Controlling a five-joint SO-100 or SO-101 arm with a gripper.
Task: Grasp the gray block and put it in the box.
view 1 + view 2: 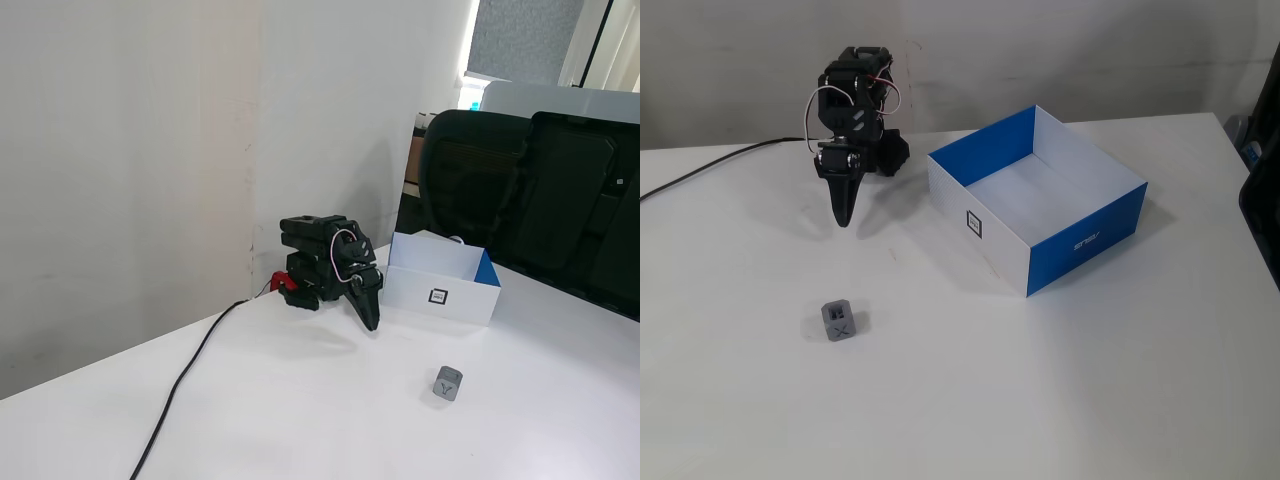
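In the fixed view with the blue box side showing, the gray block is lying alone on the white bench at about 7 o'clock, well apart from the folded arm, whose tool is pointing down with its fingers pressed together and pinching nothing. The box is sitting open and empty toward 3 o'clock. The reach seems not yet begun; the tool will need spreading, then lowering over the block.

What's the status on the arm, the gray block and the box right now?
End effector shut, empty, folded near its base. Gray block on table, apart from the box. Box empty, path clear.
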